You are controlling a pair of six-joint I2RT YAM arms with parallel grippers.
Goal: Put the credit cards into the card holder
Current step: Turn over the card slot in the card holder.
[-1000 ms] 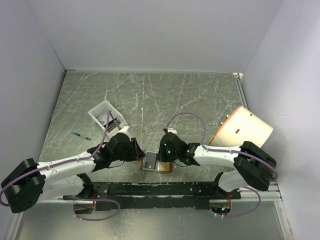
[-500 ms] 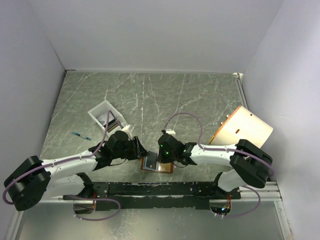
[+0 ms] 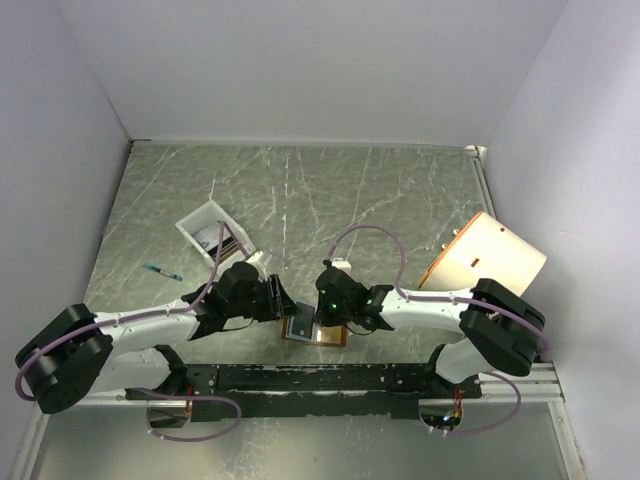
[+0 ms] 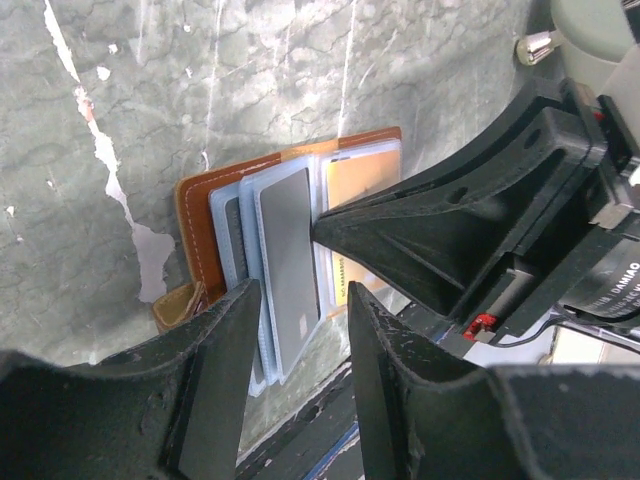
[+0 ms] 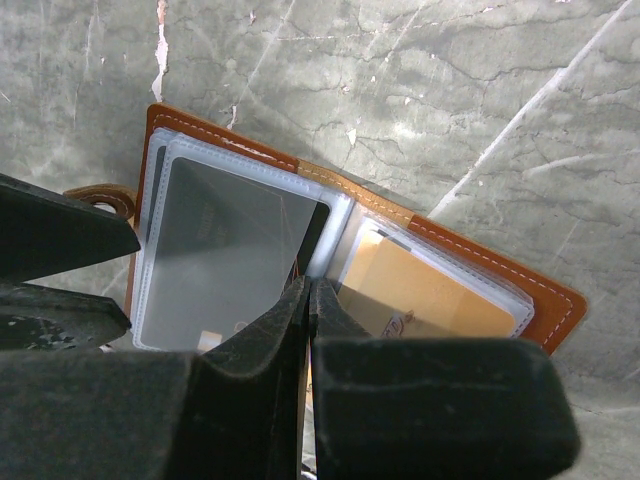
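Observation:
The brown leather card holder (image 3: 312, 328) lies open at the table's near edge, between both grippers. In the right wrist view its orange-brown edge (image 5: 480, 262) frames clear sleeves: a dark card (image 5: 230, 250) in the left sleeve, a gold card (image 5: 430, 290) in the right. My right gripper (image 5: 310, 285) is shut, its tips touching the dark card's right edge at the fold. In the left wrist view the holder (image 4: 200, 205), dark card (image 4: 290, 250) and gold card (image 4: 355, 180) show beyond my open, empty left gripper (image 4: 300, 290). The right gripper's tip (image 4: 320, 228) points at the dark card.
A white tray (image 3: 205, 222) with more items stands at the left. A small blue pen-like thing (image 3: 162, 271) lies left of it. A large cream cylinder with an orange rim (image 3: 485, 255) lies at the right. The black base rail (image 3: 320, 378) runs just below the holder.
My left gripper has crept right, closer to the holder. My right gripper has dipped slightly over the holder's fold. The holder stays put.

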